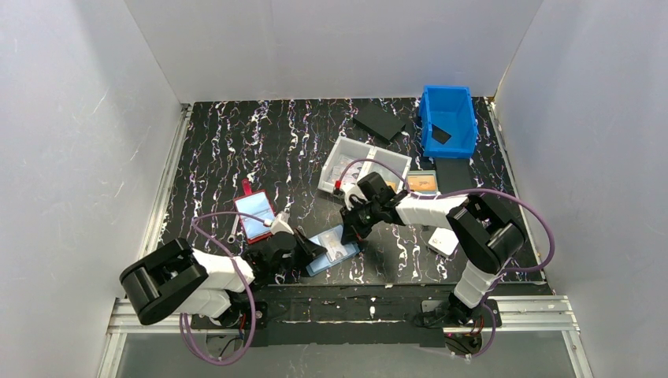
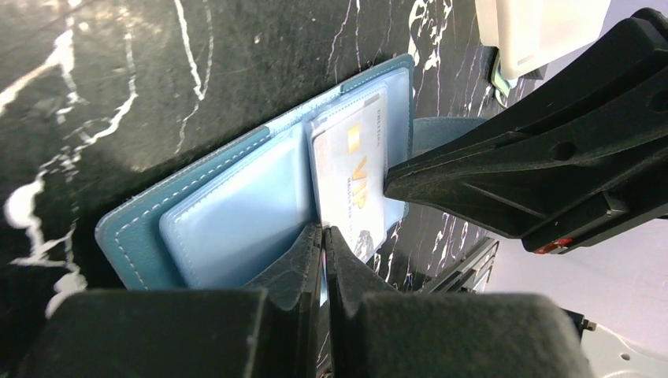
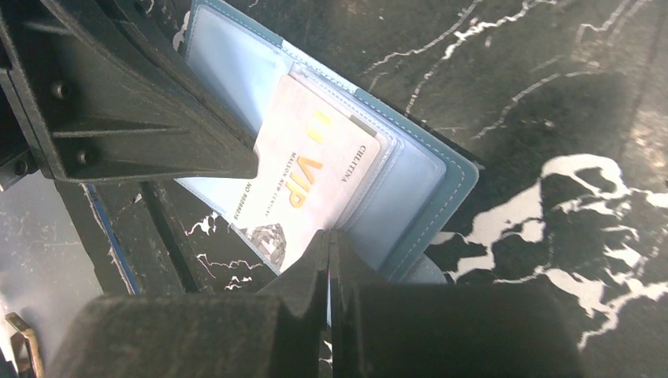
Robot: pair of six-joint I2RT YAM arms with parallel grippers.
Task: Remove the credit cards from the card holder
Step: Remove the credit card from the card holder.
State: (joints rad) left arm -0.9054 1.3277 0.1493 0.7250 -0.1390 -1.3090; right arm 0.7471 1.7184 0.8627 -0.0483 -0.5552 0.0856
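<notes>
The light-blue card holder [image 1: 321, 264] lies open on the black marbled table, near the front. A pale credit card [image 2: 350, 169] printed "VIP" sticks partway out of one clear pocket. My left gripper [image 2: 324, 235] is shut, its tips on a long edge of the card near the fold. From the other side comes my right gripper [image 3: 328, 239], shut on the long edge of the credit card [image 3: 303, 169], right where it meets the pocket of the card holder [image 3: 417, 185]. In the top view the left gripper [image 1: 315, 250] and right gripper [image 1: 347, 233] flank the holder.
A red-edged holder [image 1: 255, 216] lies left of the arms. Behind are a clear divided tray [image 1: 362, 165], a holder with an orange card [image 1: 423, 183], a blue bin [image 1: 449, 120] and a black flat piece [image 1: 380, 122]. A white block [image 1: 443, 241] sits at the right. White walls enclose the table.
</notes>
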